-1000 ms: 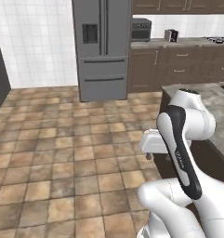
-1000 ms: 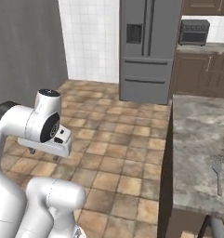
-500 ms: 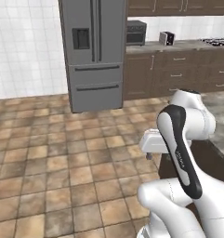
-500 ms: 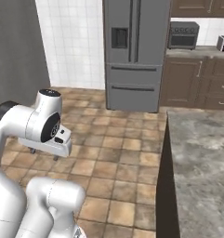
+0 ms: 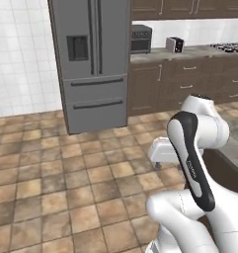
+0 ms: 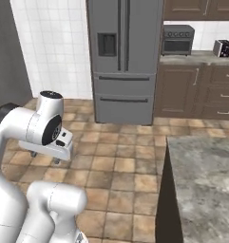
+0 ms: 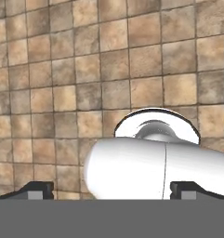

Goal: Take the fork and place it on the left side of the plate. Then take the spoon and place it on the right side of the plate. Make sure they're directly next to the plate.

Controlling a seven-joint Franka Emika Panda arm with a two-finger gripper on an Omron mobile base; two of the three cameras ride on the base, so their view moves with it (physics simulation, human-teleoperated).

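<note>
- Where the fork, the spoon and the plate lie I cannot tell, so I can say nothing of how they look.
- In the right base view the stone-topped counter (image 6: 206,185) runs out of the frame at the right edge and the bottom edge, so I see only part of its top.
- In the left base view that counter is a thin grey strip at the right edge, with the arm in front of most of it.
- The stove (image 5: 230,47) at the upper right of the left base view is cut off by the frame edge.
- The gripper (image 6: 44,157) hangs over the floor at the left of the right base view. Its fingers are small and dark there, and hard to read.
- In the hand view the two fingertips (image 7: 36,188) stand far apart near the bottom corners. The jaws are spread wide and have hold of nothing.
- The floor (image 5: 51,188) is brown and tan square tile, mottled, with dark joints.
- A tall grey fridge (image 6: 125,61) stands at the top centre, with white wall tile (image 6: 54,42) to its left.
- Dark brown cabinets (image 5: 160,86) run to the right of the fridge. On their worktop are a small grey oven (image 5: 140,38) and a toaster (image 5: 175,44).
</note>
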